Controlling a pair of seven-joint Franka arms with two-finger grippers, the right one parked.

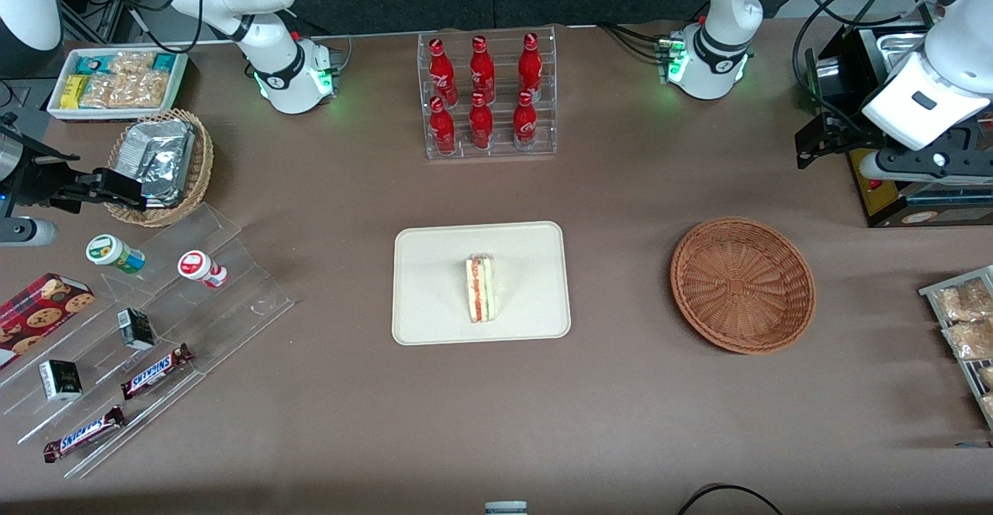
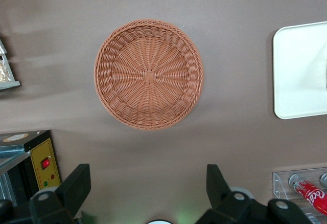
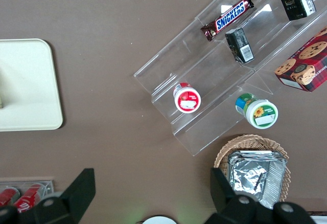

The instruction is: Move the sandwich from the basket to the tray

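Sandwich (image 1: 480,288), pale triangular wedge w/ red-green filling, sits on cream rectangular tray (image 1: 434,298); round reddish-brown wicker basket (image 1: 742,284) empty. Gripper (image 2: 145,191), fingers open & holding nothing, hangs above the table near the basket. Little risk left: a careless sweep could nudge basket.

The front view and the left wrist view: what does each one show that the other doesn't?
Only the front view shows the sandwich lying on the tray, plus the snack bars on the clear stand toward the parked arm's end.

Only the left wrist view shows the hand close up: open, empty, raised above the table, not over the basket.

Both show the empty basket, the tray and the red bottles.
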